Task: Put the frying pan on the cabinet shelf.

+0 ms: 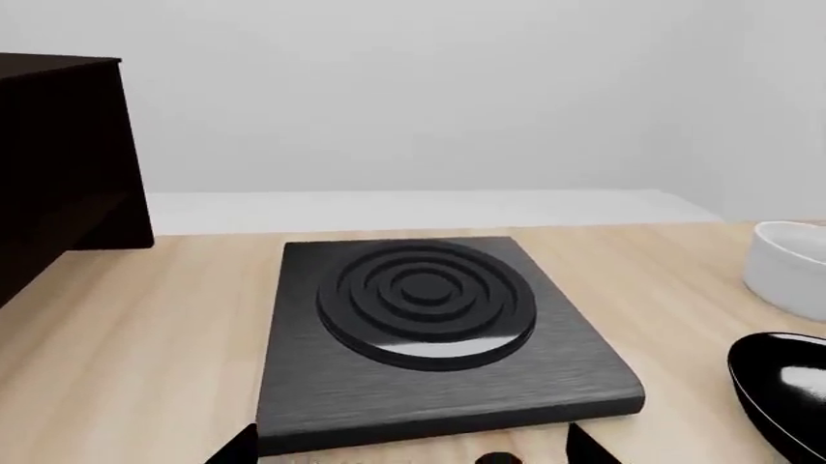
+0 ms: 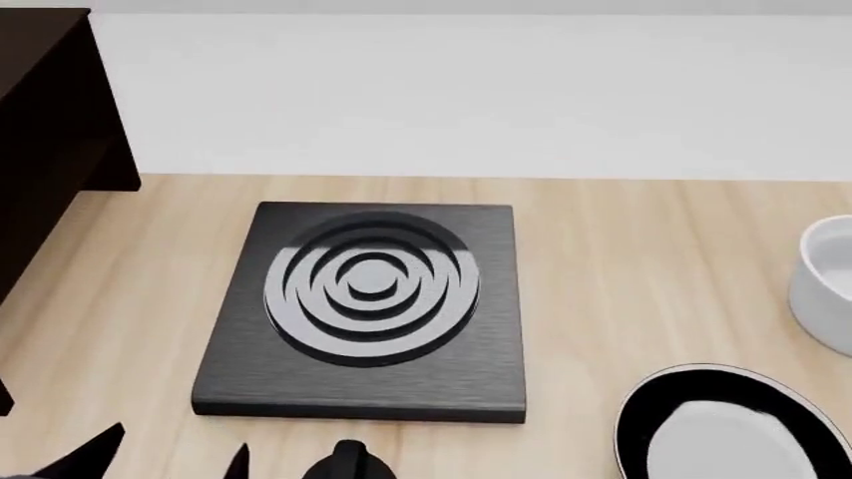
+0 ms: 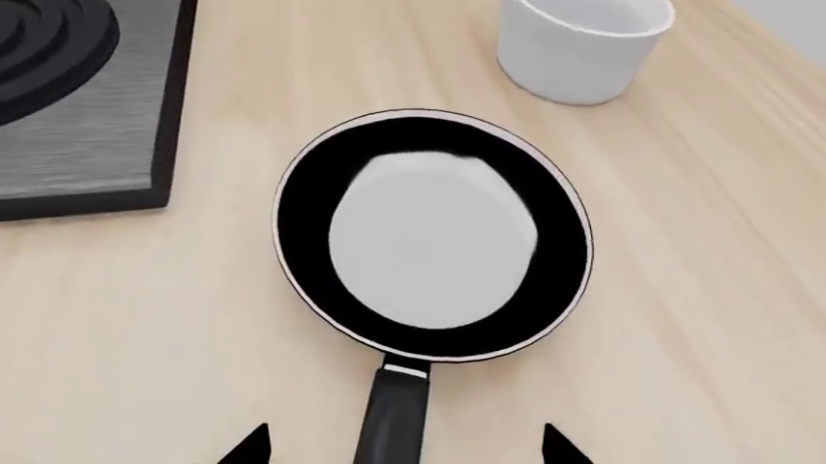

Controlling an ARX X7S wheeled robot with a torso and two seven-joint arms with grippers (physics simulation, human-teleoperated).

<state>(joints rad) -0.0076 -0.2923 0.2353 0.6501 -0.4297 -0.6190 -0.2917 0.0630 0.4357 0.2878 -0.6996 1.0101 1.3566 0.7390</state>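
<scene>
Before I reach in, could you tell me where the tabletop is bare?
Bare wood lies between the cabinet and hob, and in the strip between hob and bowl. The corner with bowl and pan is crowded.

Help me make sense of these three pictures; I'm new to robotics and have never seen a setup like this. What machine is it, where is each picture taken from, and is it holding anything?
These are simulator renders from a wheeled robot with two arms, each ending in a gripper. One picture comes from a camera on its head, looking down at a wooden table. The other two come from cameras near each gripper.

On the table lie a square black hob plate, a white bowl and a frying pan, black with a pale inside. A dark cabinet stands at the left, where the pan should go.

The right wrist picture looks straight down on the pan; the right gripper has its dark fingertips either side of the handle, spread apart, not gripping. The left gripper shows open in front of the hob plate. Nothing is held.
</scene>
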